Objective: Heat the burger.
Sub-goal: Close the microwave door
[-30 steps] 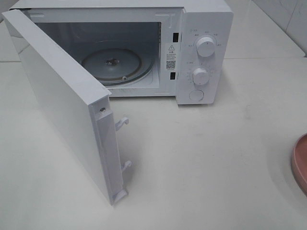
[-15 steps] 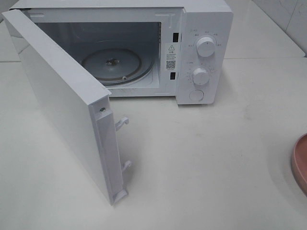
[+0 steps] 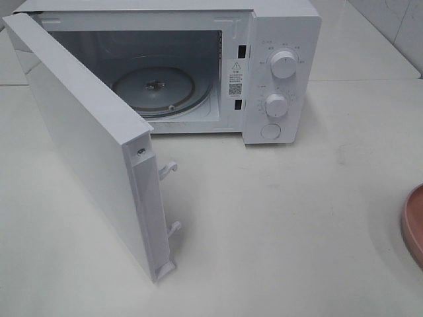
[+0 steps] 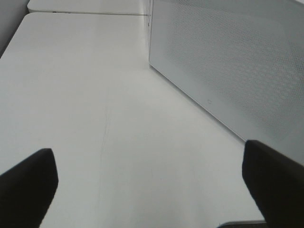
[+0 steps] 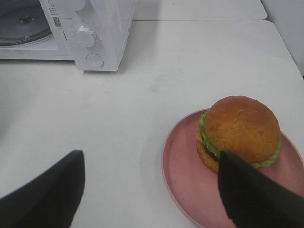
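The burger point(image 5: 240, 126), with a golden-brown bun, green lettuce and yellow cheese, sits on a round pink plate point(image 5: 183, 161) in the right wrist view. My right gripper point(image 5: 151, 156) hangs open above the table; one finger point(image 5: 247, 194) overlaps the plate's near side, and nothing is between the fingers. The burger is out of the exterior high view, where only the plate's rim point(image 3: 413, 224) shows at the right edge. My left gripper point(image 4: 147, 152) is open and empty over bare table beside the microwave door point(image 4: 228, 61). Neither gripper shows in the exterior high view.
A white microwave point(image 3: 281, 39) stands at the back with its door point(image 3: 86, 139) swung wide open toward the front left. Its glass turntable point(image 3: 155, 89) is bare. Two knobs and a button sit on its right panel. The white table point(image 3: 284, 218) spreads between microwave and plate.
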